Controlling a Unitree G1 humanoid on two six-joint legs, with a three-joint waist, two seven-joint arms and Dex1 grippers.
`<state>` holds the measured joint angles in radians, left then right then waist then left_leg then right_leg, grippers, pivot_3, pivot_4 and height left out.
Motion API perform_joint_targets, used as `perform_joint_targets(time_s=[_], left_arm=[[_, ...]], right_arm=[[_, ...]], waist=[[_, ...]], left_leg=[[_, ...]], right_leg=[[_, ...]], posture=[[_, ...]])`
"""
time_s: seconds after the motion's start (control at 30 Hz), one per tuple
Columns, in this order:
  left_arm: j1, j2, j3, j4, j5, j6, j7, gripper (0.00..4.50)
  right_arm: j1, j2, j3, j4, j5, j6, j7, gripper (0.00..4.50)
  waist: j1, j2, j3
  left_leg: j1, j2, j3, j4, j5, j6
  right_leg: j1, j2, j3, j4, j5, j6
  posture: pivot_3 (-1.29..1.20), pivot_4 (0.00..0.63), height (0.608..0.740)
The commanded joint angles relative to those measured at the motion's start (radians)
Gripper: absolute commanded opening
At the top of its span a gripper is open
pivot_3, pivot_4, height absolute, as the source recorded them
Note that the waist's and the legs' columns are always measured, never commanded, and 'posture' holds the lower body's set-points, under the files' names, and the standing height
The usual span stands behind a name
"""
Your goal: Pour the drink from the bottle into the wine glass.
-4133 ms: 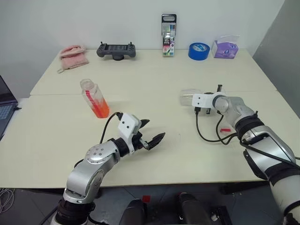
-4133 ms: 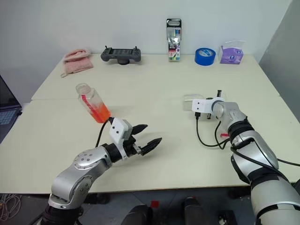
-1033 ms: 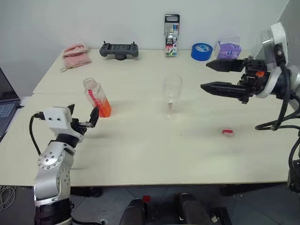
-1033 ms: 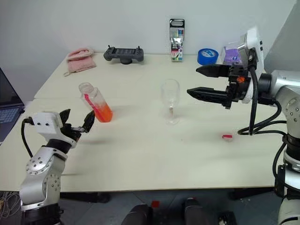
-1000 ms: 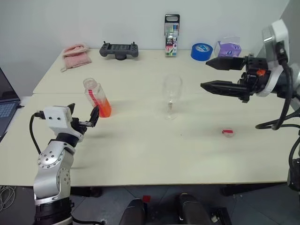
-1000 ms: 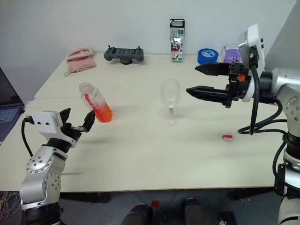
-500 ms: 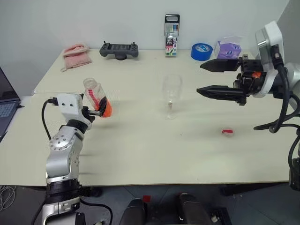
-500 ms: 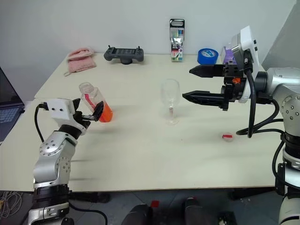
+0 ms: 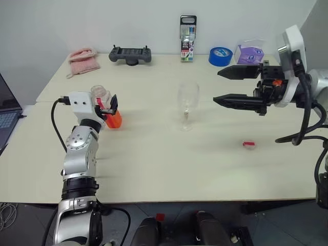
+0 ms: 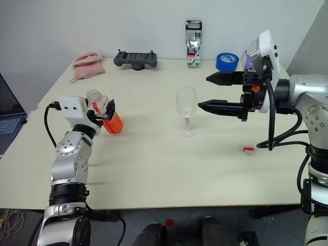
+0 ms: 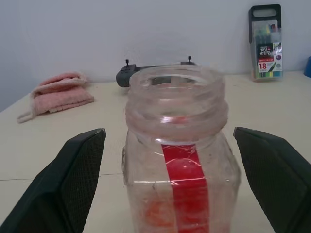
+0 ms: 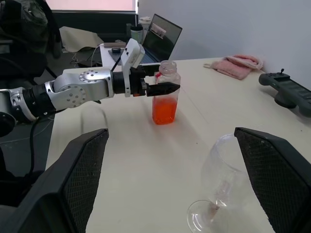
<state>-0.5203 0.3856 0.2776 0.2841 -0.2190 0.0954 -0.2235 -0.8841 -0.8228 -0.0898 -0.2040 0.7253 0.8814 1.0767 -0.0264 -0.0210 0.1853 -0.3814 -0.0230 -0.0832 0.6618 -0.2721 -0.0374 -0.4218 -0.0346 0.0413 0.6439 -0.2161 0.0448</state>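
Note:
The bottle (image 11: 177, 160) stands uncapped on the left of the table, with the orange-red drink (image 9: 115, 119) in its lower part. My left gripper (image 9: 105, 106) is open, one finger on each side of the bottle's neck, with gaps showing in the left wrist view. The wine glass (image 9: 187, 105) stands upright and empty at the table's middle. My right gripper (image 9: 217, 86) is open and empty. It hangs above the table to the right of the glass and points left at it. A small red cap (image 9: 248, 145) lies on the table below the right gripper.
Along the back edge are a pink cloth (image 9: 82, 60), a black controller (image 9: 129, 54), a tall marker pack (image 9: 187, 38), a blue tape roll (image 9: 219, 55) and a purple box (image 9: 248, 51). A laptop (image 9: 5, 110) sits at the far left.
My left gripper has moved forward from short of the bottle until its open fingers stand around the bottle's neck. The right gripper has opened and risen well above the table. The glass, earlier held in the right gripper, now stands upright on the table, and the bottle has not moved.

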Motion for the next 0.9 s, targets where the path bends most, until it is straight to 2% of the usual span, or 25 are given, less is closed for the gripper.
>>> perform_joint_targets(time_s=[0.03, 0.07, 0.27, 0.3, 0.47, 0.57, 0.7, 0.9], left_arm=[[-0.046, -0.007, 0.005, 0.036, -0.003, -0.057, -0.006, 4.09], [-0.053, -0.008, 0.007, 0.050, -0.003, -0.064, -0.006, 3.88], [-0.073, 0.000, 0.007, 0.104, -0.004, -0.096, -0.028, 1.95], [-0.082, 0.007, 0.000, 0.117, 0.000, -0.105, -0.042, 1.85], [-0.171, 0.035, -0.109, 0.065, -0.008, -0.097, -0.250, 1.83], [-0.244, 0.055, -0.188, 0.065, 0.048, -0.154, -0.331, 1.83], [-0.364, 0.045, -0.251, 0.118, 0.081, -0.190, -0.394, 1.83], [-0.488, 0.014, -0.298, 0.218, 0.125, -0.266, -0.431, 1.83]], right_arm=[[-0.018, -0.008, -0.002, -0.030, -0.007, -0.019, -0.016, 4.50], [-0.018, -0.009, -0.002, -0.032, -0.008, -0.019, -0.021, 4.50], [0.004, -0.018, -0.026, -0.061, 0.001, -0.009, -0.062, 4.50], [0.017, -0.025, -0.037, -0.075, 0.001, -0.004, -0.077, 4.50], [0.144, -0.063, -0.104, -0.159, -0.043, 0.016, -0.208, 4.50], [0.241, -0.030, -0.169, -0.219, -0.046, -0.023, -0.274, 4.50], [0.356, -0.031, -0.225, -0.322, -0.005, -0.011, -0.305, 4.50], [0.415, -0.042, -0.242, -0.388, 0.019, 0.002, -0.348, 4.50]], waist=[[0.000, 0.000, 0.000], [0.000, 0.000, 0.000], [0.000, 0.000, 0.000], [0.000, 0.000, 0.000], [0.011, -0.002, 0.001], [0.024, -0.003, 0.002], [0.024, -0.003, 0.002], [0.015, -0.003, 0.002]], left_leg=[[0.000, 0.000, 0.000, 0.000, 0.000, 0.000], [0.000, 0.000, 0.000, 0.000, 0.000, 0.000], [0.000, 0.000, 0.000, 0.000, 0.000, 0.000], [0.000, 0.000, -0.001, 0.000, 0.000, 0.000], [-0.002, -0.001, -0.002, 0.001, 0.000, 0.000], [-0.003, -0.001, -0.001, 0.001, 0.000, 0.000], [-0.003, -0.002, -0.001, 0.001, 0.000, 0.000], [-0.001, -0.001, 0.001, 0.001, 0.000, 0.000]], right_leg=[[0.000, 0.000, 0.000, 0.000, 0.000, 0.000], [0.000, 0.000, 0.000, 0.000, 0.000, 0.000], [0.000, 0.000, 0.000, 0.000, 0.000, 0.000], [0.000, 0.000, 0.000, 0.000, 0.000, 0.000], [0.000, -0.001, -0.001, 0.000, 0.000, 0.000], [0.000, -0.001, -0.001, 0.000, 0.001, 0.001], [-0.001, -0.001, 0.000, 0.000, 0.001, 0.001], [0.000, 0.000, 0.001, 0.000, 0.000, 0.002]], posture=[[0.00, 0.150, 0.740], [0.00, 0.150, 0.740], [0.00, 0.150, 0.740], [0.00, 0.150, 0.740], [0.00, 0.150, 0.740], [0.00, 0.150, 0.740], [0.00, 0.150, 0.740], [0.00, 0.150, 0.740]])
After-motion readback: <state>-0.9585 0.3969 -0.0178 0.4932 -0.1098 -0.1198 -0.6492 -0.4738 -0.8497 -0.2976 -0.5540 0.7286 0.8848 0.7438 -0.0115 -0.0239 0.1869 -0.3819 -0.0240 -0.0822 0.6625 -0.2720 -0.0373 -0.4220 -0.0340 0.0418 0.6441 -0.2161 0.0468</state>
